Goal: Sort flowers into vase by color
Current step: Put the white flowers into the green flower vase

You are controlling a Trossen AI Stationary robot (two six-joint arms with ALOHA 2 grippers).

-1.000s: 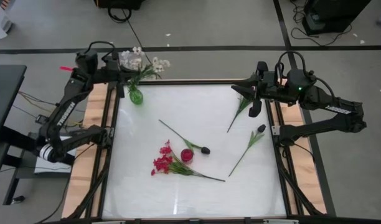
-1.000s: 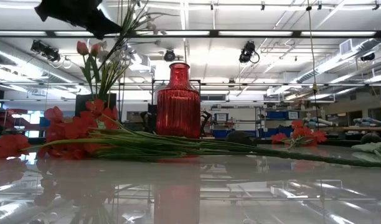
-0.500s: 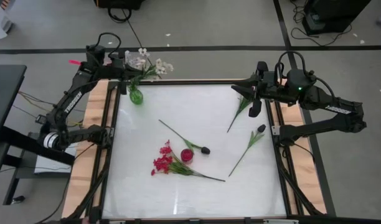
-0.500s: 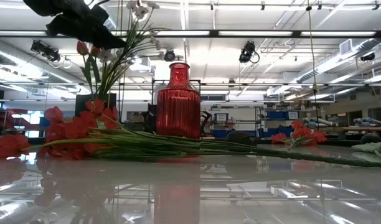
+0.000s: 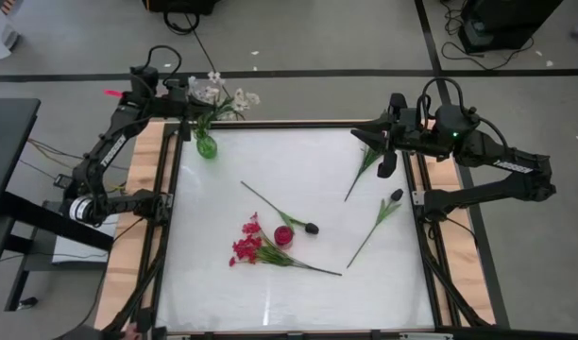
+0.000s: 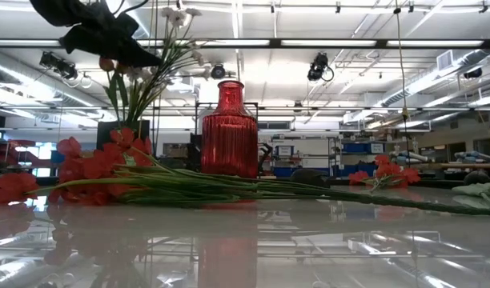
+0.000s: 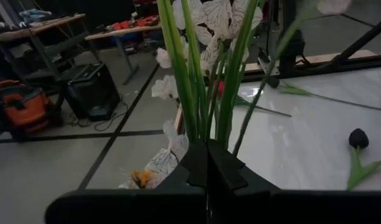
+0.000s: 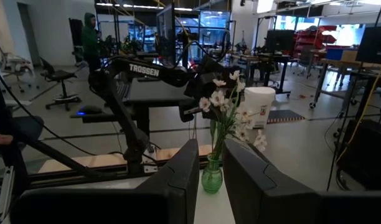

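The left gripper (image 5: 187, 94) was clamped on white flowers (image 5: 223, 94) standing in the green vase (image 5: 205, 144) at the table's far left corner; pulling sideways could topple it. The right gripper (image 5: 383, 151), part-open and empty, waited opposite.

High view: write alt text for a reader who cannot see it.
Seen from above, the left hand grips a spray of small white blossoms on green stems standing in a small green glass vase at the white table's far left corner. The right hand waits at the far right edge; red clustered flowers and dark-budded stems lie loose.
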